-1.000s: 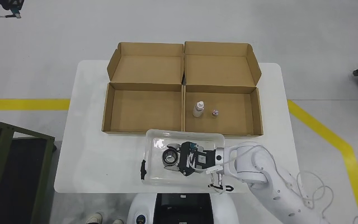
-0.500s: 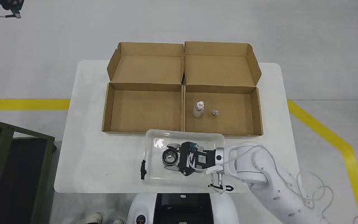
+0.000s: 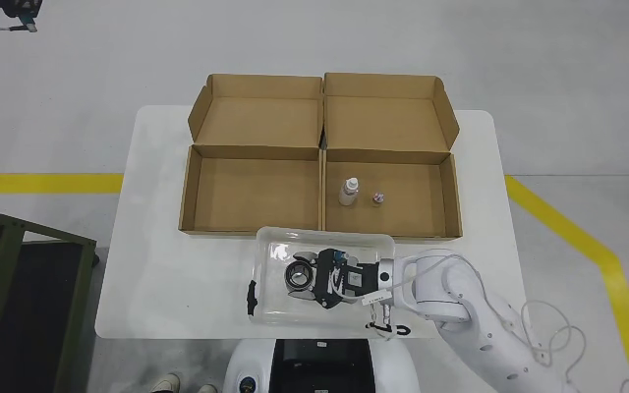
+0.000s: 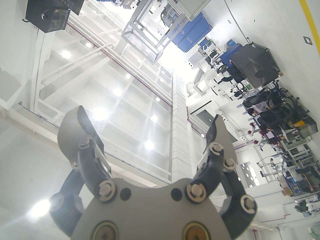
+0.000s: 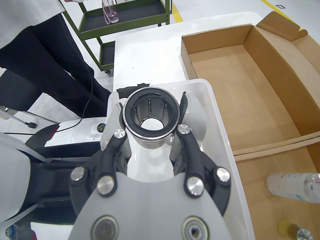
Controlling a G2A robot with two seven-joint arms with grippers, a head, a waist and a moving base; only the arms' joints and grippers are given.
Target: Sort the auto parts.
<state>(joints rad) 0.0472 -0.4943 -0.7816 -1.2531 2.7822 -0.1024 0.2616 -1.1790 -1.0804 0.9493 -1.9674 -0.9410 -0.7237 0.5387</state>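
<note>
At the far left, a green cart is seen on the floor beside the white table. The left gripper is pointed up at the ceiling, and its two fingers are spread wide apart.

On the table, two brown boxes are set side by side, touching, with their lids folded back. The left box is met first. In front of the boxes, close to the table's near edge, a clear tub is placed, with its far rim just beside the boxes' front walls.

A metal ring is held at the left half of the tub. It is shaped like a short, fat tube, with a black band round its top and rows of tiny balls inside. It is pinched by the right gripper, with one finger pressed on each side. Whether the ring is resting on the tub's floor cannot be told. The right arm is stretched in over the tub's right side.

In the right box, a small white bottle is stood upright near the left wall. A small round part is laid just beside it, on its right.
</note>
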